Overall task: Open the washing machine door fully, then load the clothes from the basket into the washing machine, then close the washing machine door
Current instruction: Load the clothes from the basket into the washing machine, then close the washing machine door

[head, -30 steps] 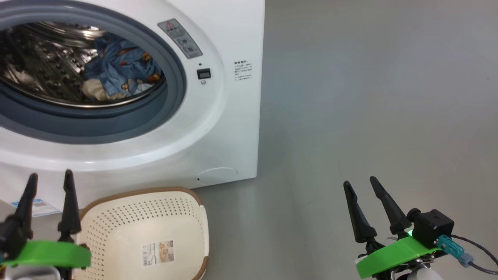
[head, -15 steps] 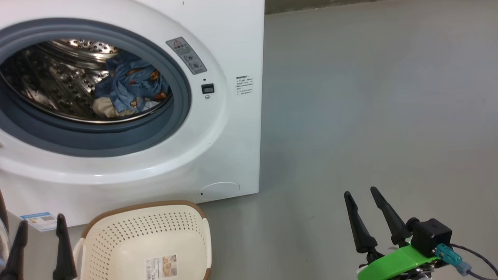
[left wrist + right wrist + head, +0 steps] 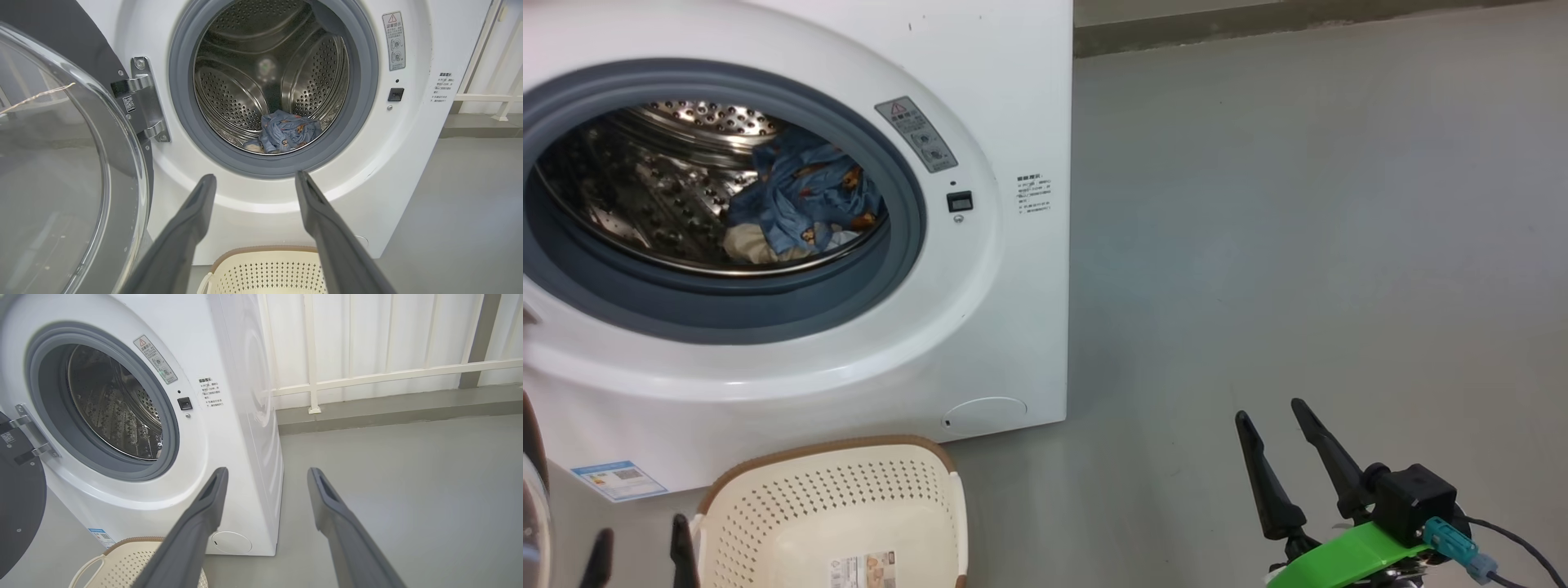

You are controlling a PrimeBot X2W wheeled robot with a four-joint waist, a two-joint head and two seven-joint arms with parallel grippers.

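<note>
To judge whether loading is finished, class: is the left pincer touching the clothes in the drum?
Apart. The left wrist view shows the left pincer open outside the washing machine, the clothes lying deep in its drum.

Black tapered fingers [image 3: 1263, 478], green mount [image 3: 1342, 559]

Warning-triangle label [image 3: 394, 40] on the washing machine [image 3: 408, 163]; print illegible.
</note>
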